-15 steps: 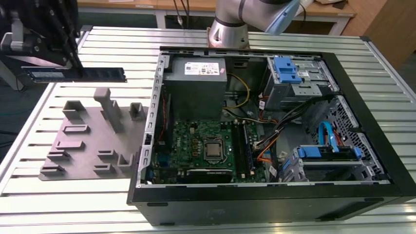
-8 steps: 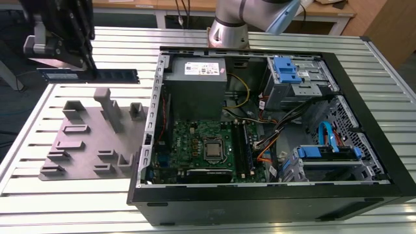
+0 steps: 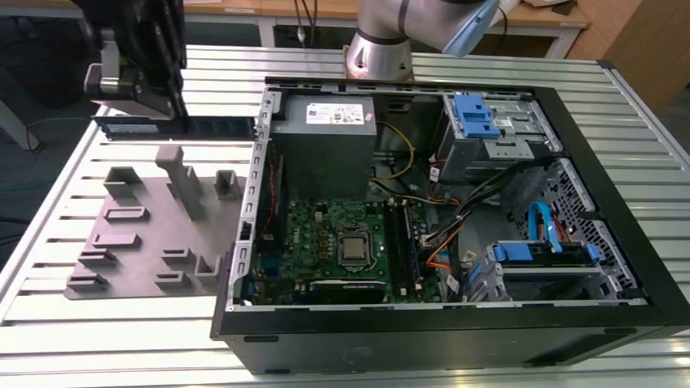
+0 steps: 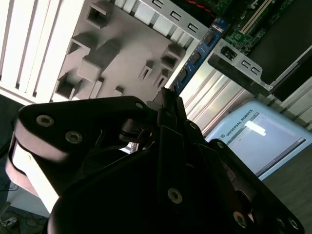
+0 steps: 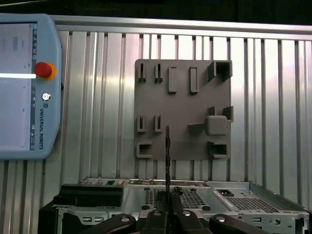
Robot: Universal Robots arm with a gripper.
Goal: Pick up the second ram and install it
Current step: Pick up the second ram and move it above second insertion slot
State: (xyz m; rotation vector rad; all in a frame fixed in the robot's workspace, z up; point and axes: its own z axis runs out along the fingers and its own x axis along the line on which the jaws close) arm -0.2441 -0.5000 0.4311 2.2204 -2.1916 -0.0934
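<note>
Exterior view: at the upper left of the exterior view, the black gripper [image 3: 149, 111] hangs over the slatted metal table [image 3: 65, 339]. Its fingers pinch the second ram [image 3: 183, 127], a dark strip held level just above the grey fixture plate [image 3: 145, 234]. The open computer case [image 3: 431, 323] lies to the exterior view's right, with its green motherboard [image 3: 323, 234] exposed.

Second wrist view: the second ram [image 4: 196, 56], bluish here, juts out from the tip of the gripper [image 4: 165, 97], past the fixture plate [image 4: 122, 44] and near a teach pendant [image 4: 258, 136].

First wrist view: seen edge-on, the second ram [image 5: 167, 146] rises as a thin line from the closed fingers [image 5: 157, 215], crossing the fixture plate [image 5: 183, 112]. The teach pendant [image 5: 24, 87] lies beside the plate.
</note>
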